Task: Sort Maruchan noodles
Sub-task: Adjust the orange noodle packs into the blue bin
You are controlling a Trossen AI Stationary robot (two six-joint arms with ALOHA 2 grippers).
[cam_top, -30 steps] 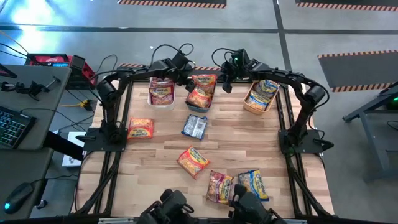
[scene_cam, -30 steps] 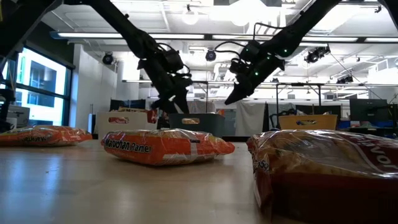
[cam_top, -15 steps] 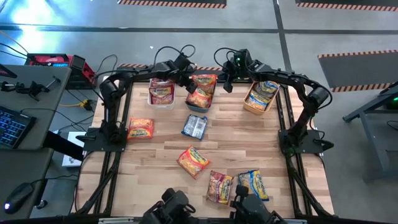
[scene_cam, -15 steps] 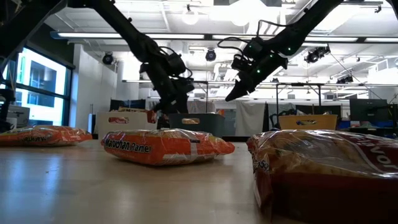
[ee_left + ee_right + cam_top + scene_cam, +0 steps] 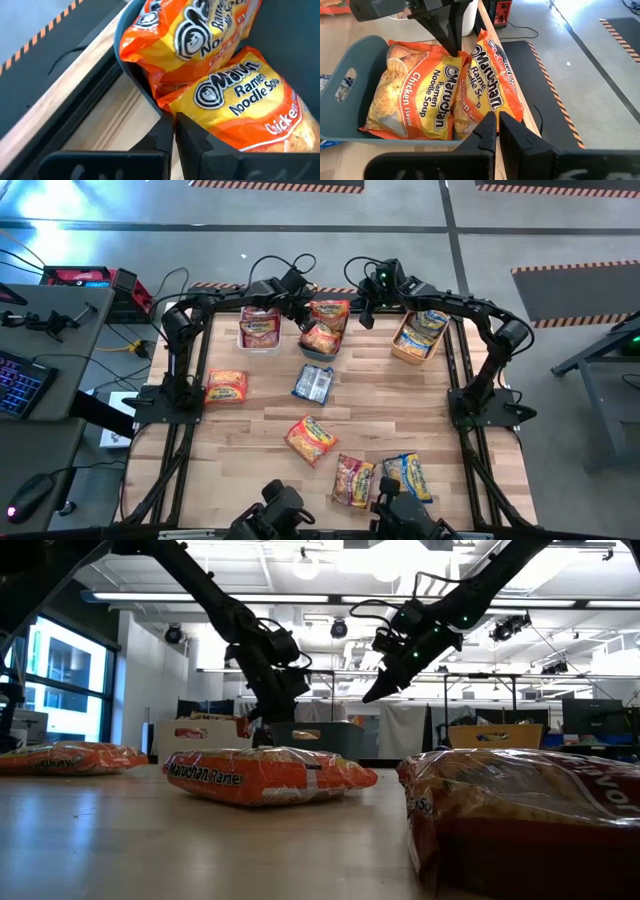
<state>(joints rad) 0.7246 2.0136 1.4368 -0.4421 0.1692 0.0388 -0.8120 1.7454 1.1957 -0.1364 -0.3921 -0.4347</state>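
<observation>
A teal bin (image 5: 318,352) at the table's far middle holds two orange Maruchan noodle packets (image 5: 322,330), which lie side by side in it (image 5: 420,95). My left gripper (image 5: 173,125) is shut. It points down at the far end of the packet nearer the white bin (image 5: 415,100). My right gripper (image 5: 365,318) hangs shut in the air just right of the teal bin, clear of everything. Other noodle packets lie loose on the table. My left gripper comes from above, slanting down. Its shut fingertips (image 5: 455,49) stand at the far end seam (image 5: 451,56) of one orange packet, which lies flat in the bin. I cannot tell whether they pinch the seam, only touch it, or stand just clear.
A white bin (image 5: 260,330) with pink-red packets stands left of the teal bin, an orange bin (image 5: 418,335) with blue-and-yellow packets to its right. Loose packets: orange (image 5: 226,387), blue (image 5: 314,383), orange (image 5: 310,438), pink-red (image 5: 352,478), blue-and-yellow (image 5: 408,475).
My left gripper has shut its fingers over the teal bin and sunk slightly toward the orange packets. The packets stay in the bin.
</observation>
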